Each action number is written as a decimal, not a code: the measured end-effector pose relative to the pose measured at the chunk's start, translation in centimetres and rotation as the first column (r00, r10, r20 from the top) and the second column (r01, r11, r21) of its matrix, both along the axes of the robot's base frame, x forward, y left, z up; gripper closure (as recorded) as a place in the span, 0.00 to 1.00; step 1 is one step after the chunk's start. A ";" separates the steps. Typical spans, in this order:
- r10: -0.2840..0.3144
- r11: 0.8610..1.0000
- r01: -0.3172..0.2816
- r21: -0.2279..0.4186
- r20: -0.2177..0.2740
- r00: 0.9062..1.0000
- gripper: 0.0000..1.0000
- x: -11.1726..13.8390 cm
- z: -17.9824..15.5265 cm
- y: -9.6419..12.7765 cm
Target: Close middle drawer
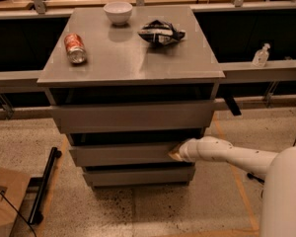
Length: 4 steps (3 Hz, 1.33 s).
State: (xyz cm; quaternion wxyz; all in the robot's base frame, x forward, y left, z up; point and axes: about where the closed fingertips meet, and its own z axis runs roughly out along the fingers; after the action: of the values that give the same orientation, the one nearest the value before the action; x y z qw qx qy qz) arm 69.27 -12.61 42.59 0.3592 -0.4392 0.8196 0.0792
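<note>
Worktop (123, 63): grey cabinet top; can (75, 48) and bowl (118, 12) carried.
Middle drawer (121, 154): low front, below the taller front.
Hand (175, 153): set against that drawer front's right end; grip state cannot be told.
</note>
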 end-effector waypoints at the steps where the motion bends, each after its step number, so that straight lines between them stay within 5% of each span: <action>1: -0.004 1.000 0.004 -0.002 0.032 0.999 1.00 0.7 0.7 -0.1; 4: -0.004 1.000 0.004 -0.002 0.032 0.999 1.00 0.5 0.7 -0.1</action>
State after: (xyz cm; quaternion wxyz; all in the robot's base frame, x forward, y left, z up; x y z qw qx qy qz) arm 69.74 -12.70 43.25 0.3721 -0.4391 0.8147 0.0708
